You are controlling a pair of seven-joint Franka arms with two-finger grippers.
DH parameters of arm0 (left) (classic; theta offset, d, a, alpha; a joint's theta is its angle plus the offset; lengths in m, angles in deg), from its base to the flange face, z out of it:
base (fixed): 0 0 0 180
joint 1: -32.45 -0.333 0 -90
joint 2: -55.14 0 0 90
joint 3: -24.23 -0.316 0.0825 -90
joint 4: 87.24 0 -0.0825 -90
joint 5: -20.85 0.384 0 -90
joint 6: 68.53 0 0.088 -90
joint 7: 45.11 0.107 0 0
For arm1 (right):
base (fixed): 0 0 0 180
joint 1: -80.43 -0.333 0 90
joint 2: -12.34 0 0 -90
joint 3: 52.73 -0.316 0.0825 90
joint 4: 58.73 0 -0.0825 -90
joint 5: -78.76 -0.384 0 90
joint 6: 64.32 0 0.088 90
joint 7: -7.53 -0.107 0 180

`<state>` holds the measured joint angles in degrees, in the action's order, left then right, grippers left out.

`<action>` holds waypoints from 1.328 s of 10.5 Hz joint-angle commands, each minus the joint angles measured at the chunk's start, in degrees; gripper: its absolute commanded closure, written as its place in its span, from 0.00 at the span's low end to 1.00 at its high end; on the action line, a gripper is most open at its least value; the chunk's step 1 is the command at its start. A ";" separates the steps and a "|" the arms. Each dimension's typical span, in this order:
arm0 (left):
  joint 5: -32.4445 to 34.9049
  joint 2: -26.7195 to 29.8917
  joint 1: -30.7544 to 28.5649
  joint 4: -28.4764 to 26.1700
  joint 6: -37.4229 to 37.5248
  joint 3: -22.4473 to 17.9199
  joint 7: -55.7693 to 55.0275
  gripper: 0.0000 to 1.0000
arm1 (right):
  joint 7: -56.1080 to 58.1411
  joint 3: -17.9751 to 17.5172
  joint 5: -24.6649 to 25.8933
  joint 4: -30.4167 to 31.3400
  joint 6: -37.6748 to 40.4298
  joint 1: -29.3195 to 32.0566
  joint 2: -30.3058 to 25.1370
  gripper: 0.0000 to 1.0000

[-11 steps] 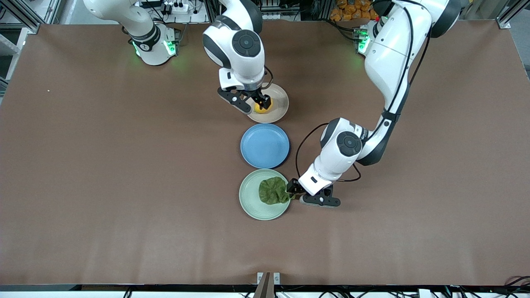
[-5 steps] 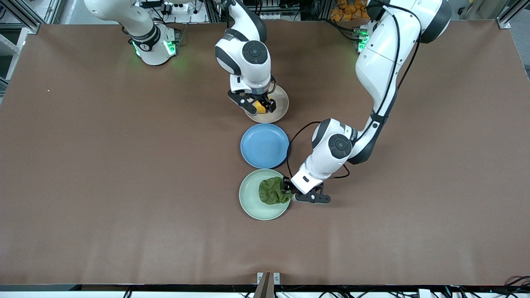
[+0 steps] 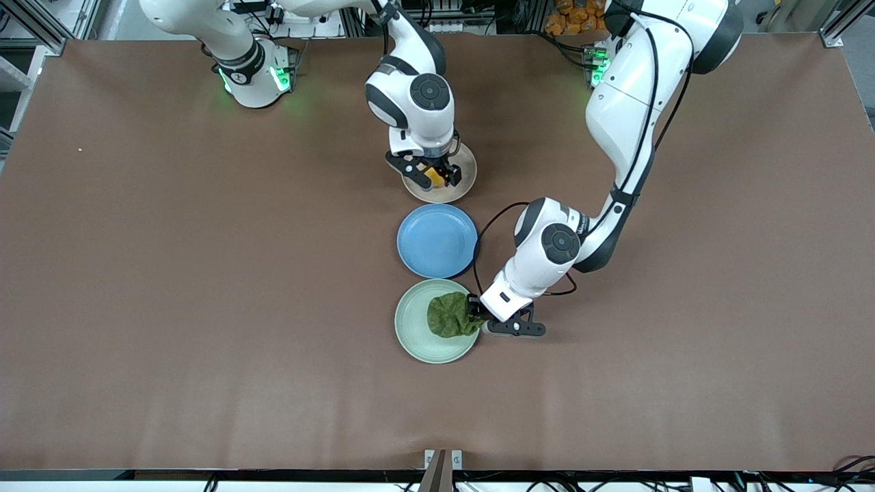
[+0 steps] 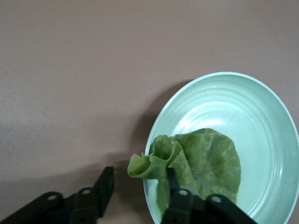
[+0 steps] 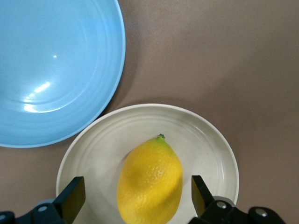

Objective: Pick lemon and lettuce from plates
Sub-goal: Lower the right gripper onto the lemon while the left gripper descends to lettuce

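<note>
The lemon [image 3: 431, 179] lies on the beige-pink plate [image 3: 462, 186], close to the robots' bases. My right gripper [image 3: 435, 175] is open and low over it, one finger on each side; in the right wrist view the lemon [image 5: 150, 182] fills the gap of the gripper [image 5: 136, 198] without touching the fingers. The lettuce [image 3: 448, 316] lies on the mint green plate [image 3: 412, 321], nearest the front camera. My left gripper [image 3: 476, 316] is closing at that plate's rim. In the left wrist view the leaf's curled edge [image 4: 152, 163] sits between the fingers of the gripper [image 4: 138, 191].
A blue plate [image 3: 437, 240] lies empty between the two other plates; it also shows in the right wrist view [image 5: 51, 65]. Bare brown table surrounds the row of plates on all sides.
My right gripper has shifted over the beige-pink plate and now straddles the lemon. My left gripper has stayed at the mint plate's rim and begun to close around the lettuce's edge.
</note>
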<state>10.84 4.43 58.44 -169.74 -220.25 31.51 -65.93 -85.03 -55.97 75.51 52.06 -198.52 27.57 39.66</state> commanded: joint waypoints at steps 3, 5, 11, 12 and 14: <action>-1.24 -0.61 0.47 0.94 -0.51 -0.43 -2.56 0.63 | -1.04 0.51 0.09 0.13 -1.85 -1.11 1.77 0.00; -1.24 -0.44 0.47 0.94 -0.51 -0.43 -2.65 0.73 | -1.04 0.51 0.00 0.13 -2.56 -1.38 2.91 0.00; -1.15 -0.18 0.82 0.94 -0.51 -0.52 -2.73 1.00 | -0.78 0.42 0.00 0.13 -3.08 -1.46 3.62 0.20; -1.24 0.08 0.82 0.94 -0.51 -0.52 -2.73 1.00 | -0.69 0.42 0.00 0.13 -3.87 -1.46 3.97 0.40; -1.15 0.44 1.08 0.94 -0.51 -0.34 -6.75 1.00 | -0.16 0.42 -0.09 0.13 -3.79 -1.46 4.15 0.74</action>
<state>10.82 4.40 58.61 -169.10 -220.30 31.59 -69.61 -85.07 -55.96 75.52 52.06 -201.19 26.75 43.16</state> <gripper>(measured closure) 0.982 0.330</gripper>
